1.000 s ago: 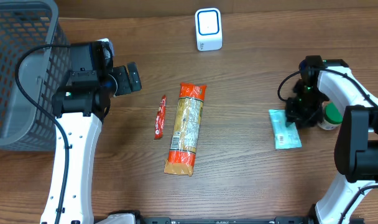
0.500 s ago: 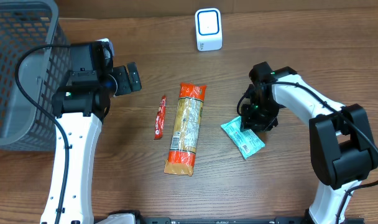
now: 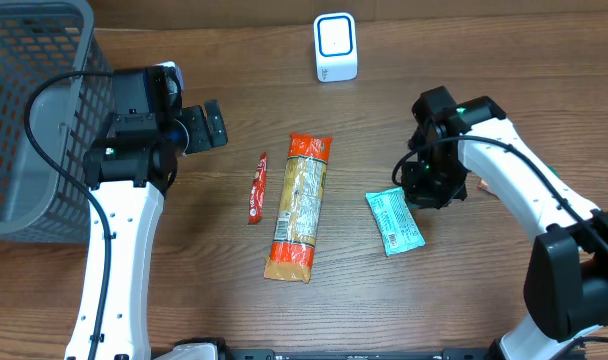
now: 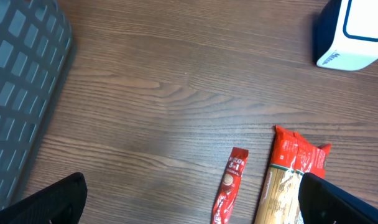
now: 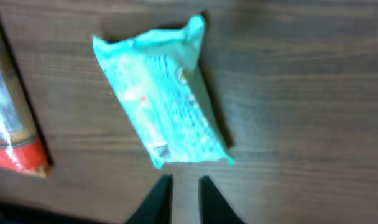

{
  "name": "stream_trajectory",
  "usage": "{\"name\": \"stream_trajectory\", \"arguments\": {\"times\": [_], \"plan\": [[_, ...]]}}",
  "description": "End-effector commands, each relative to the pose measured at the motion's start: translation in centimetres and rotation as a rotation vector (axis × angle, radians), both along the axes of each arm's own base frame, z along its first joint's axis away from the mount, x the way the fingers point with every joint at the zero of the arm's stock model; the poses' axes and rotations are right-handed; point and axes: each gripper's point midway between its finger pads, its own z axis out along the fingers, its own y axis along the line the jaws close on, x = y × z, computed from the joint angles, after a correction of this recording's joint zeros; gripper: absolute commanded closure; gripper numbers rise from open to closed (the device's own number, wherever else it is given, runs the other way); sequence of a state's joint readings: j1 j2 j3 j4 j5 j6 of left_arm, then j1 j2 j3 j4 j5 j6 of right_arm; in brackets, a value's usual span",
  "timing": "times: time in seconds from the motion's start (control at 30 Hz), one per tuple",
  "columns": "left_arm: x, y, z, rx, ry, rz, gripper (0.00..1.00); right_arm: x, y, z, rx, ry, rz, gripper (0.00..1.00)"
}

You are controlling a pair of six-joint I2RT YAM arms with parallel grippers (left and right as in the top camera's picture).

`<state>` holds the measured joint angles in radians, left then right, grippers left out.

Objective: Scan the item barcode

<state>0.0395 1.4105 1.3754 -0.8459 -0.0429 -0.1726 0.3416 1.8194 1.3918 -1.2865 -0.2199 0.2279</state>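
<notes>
Right gripper (image 5: 184, 183) — nearly closed, empty — just beside the teal packet (image 5: 161, 106).

On the desk (image 3: 404, 110), the basket (image 3: 24, 120) stands at the left edge and the scanner (image 3: 335, 47) at the far middle, well apart from the rest. The long packet (image 3: 300, 205) lies mid-desk, front to back, with the slim sachet (image 3: 257, 187) just beside it on the left and the flat pouch (image 3: 394, 220) near it on the right. The right gripper (image 3: 431, 188) sits by the pouch's far right corner, seemingly just clear of it.
</notes>
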Motion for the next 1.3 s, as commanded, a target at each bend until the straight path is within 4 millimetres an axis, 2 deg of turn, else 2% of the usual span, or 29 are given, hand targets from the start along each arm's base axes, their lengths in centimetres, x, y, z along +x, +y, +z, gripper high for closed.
{"name": "stream_trajectory", "arguments": {"times": [0.0,0.13,0.33,0.53,0.87,0.97,1.13,1.2,1.27], "plan": [[0.1,0.2,0.0,0.018,0.001,-0.002,0.00,-1.8,1.5,-0.7,0.022,0.028,0.078,0.94],[0.1,0.2,0.0,0.018,0.001,-0.002,0.00,-3.3,2.2,-2.6,0.021,0.036,0.142,0.96],[0.1,0.2,0.0,0.018,0.001,-0.002,0.00,-4.3,2.0,-5.4,0.035,0.034,0.158,0.96],[0.1,0.2,0.0,0.018,0.001,-0.002,0.00,-5.7,4.6,-6.4,0.242,0.039,0.234,0.96],[0.1,0.2,0.0,0.018,0.001,-0.002,0.00,-5.6,3.9,-8.7,0.210,-0.017,0.243,0.96],[0.1,0.2,0.0,0.018,0.001,-0.002,0.00,-5.3,4.5,-7.9,0.241,-0.015,0.241,0.96],[0.1,0.2,0.0,0.017,0.001,-0.002,0.00,-3.0,6.8,-3.2,0.344,-0.065,0.251,0.93],[0.1,0.2,0.0,0.018,0.001,-0.002,0.00,-1.4,6.8,-1.3,0.325,-0.128,0.259,0.91],[0.1,0.2,0.0,0.018,0.001,-0.002,0.00,-0.5,6.3,-0.7,0.276,-0.161,0.255,0.87]]}}
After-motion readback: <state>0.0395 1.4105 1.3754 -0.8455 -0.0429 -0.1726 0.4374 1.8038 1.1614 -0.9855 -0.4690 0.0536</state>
